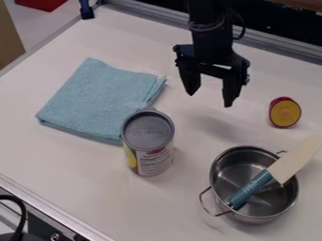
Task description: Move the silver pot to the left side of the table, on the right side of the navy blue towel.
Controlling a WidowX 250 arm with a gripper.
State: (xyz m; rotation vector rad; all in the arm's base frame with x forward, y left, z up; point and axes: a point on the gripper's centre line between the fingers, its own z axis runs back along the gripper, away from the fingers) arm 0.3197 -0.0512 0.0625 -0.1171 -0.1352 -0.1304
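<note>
While gripper (210, 100) hangs above table (69, 160), fingers (231, 89) spread wide, apart from pot (239, 170).

The white table (69, 160) carries a blue towel (94, 101), a can (149, 139), a silver pot (222, 184) and a red-rimmed yellow piece (285, 113)

Towel (94, 101) partly hidden behind can (151, 153), red object (41, 4) fully in view.

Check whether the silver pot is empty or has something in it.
Not empty: a spatula leans in the silver pot, teal handle down inside, pale blade sticking out past the rim.
</note>
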